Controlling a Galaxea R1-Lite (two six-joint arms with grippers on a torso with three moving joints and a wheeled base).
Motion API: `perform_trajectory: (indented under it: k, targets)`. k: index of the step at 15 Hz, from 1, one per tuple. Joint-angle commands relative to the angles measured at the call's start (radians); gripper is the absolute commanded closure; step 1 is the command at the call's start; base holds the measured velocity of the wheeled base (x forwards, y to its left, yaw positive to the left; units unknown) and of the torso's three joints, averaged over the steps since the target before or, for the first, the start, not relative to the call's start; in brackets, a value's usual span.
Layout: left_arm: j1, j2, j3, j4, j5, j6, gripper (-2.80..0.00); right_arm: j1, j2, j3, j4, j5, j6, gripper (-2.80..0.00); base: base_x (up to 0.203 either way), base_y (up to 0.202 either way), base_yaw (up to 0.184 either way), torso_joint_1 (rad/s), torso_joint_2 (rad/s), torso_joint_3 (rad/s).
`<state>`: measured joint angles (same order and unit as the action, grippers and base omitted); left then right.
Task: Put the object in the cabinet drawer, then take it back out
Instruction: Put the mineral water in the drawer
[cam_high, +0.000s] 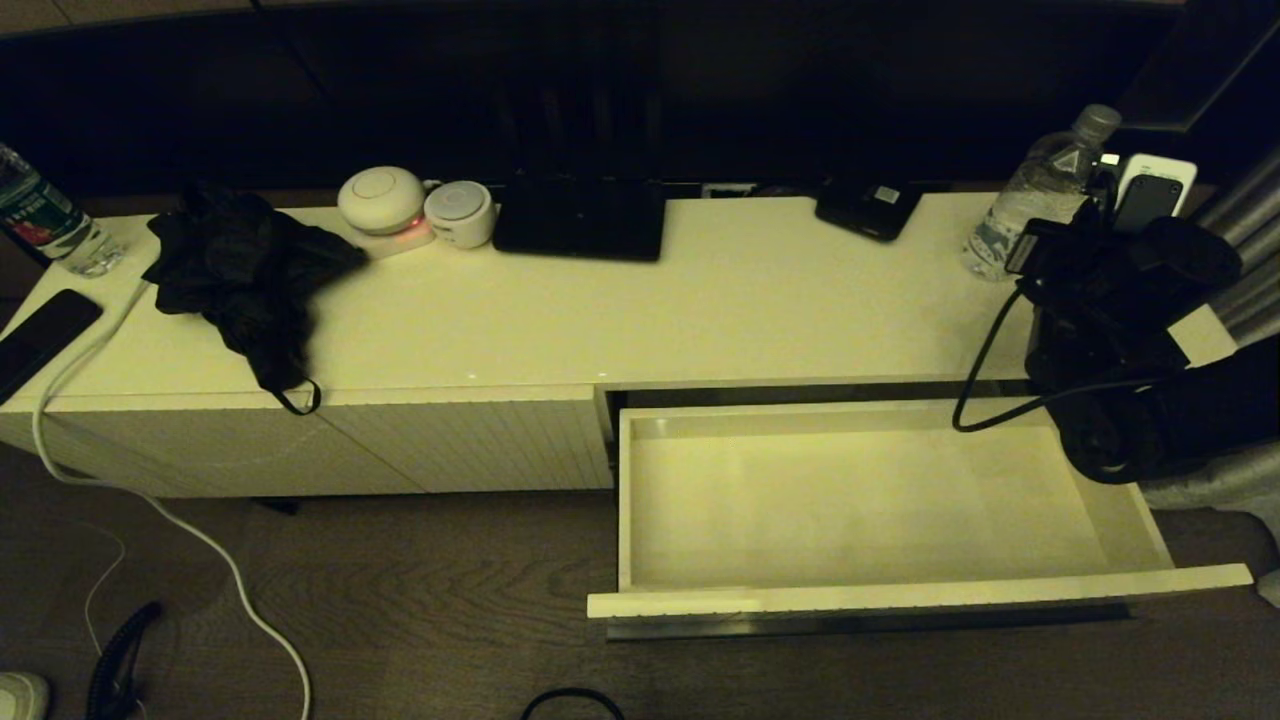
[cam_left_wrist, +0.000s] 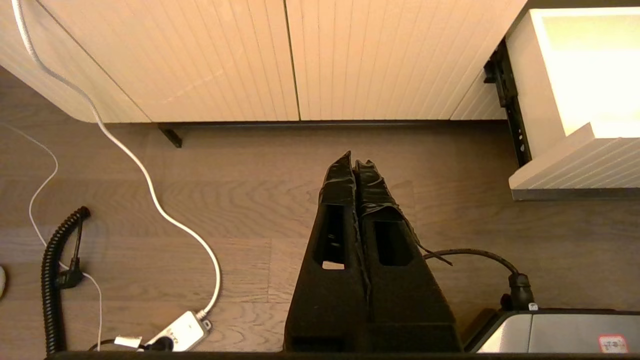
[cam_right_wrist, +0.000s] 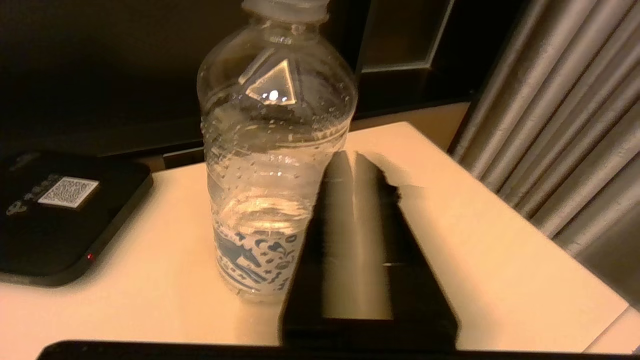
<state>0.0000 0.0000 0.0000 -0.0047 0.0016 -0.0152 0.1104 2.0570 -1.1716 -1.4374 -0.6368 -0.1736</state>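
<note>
Nearest to the head camera, the cabinet drawer (cam_high: 880, 500) stands pulled fully out at the right, its pale interior holding nothing, its ribbed front (cam_left_wrist: 580, 170) toward the wooden floor (cam_left_wrist: 250, 200). Above it, the cabinet (cam_high: 600, 300) carries the water bottle (cam_high: 1040, 190) upright on its far right corner, so the bottle is outside the drawer. Its label (cam_right_wrist: 250, 260) shows a blue drawing like an animal with small marks; I cannot read any words on it.

Just in front of the bottle, the right gripper (cam_right_wrist: 357, 165) has its fingers pressed together, and they hold nothing. High over the floor, back from the cabinet, the left gripper (cam_left_wrist: 355, 162) also has its fingers together and empty.

Further left on the top, a flat black box (cam_right_wrist: 60, 215) has a white sticker with a QR code (cam_right_wrist: 67, 191). At the far left end stands another bottle (cam_high: 45, 225) with a green and red label, too small to read.
</note>
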Motion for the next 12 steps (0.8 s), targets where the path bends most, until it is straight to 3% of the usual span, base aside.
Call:
perform_trajectory:
  k: [1, 12]
  targets:
    - [0.0, -0.002, 0.0, 0.0, 0.0, 0.0, 0.0, 0.0, -0.005, 0.01, -0.008, -0.001, -0.001, 0.0, 0.0, 0.0, 0.0, 0.0, 0.0, 0.0]
    - [0.0, -0.002, 0.001, -0.001, 0.0, 0.0, 0.0, 0.009, -0.043, 0.071, -0.006, -0.012, 0.003, 0.0, 0.0, 0.0, 0.0, 0.0, 0.0, 0.0]
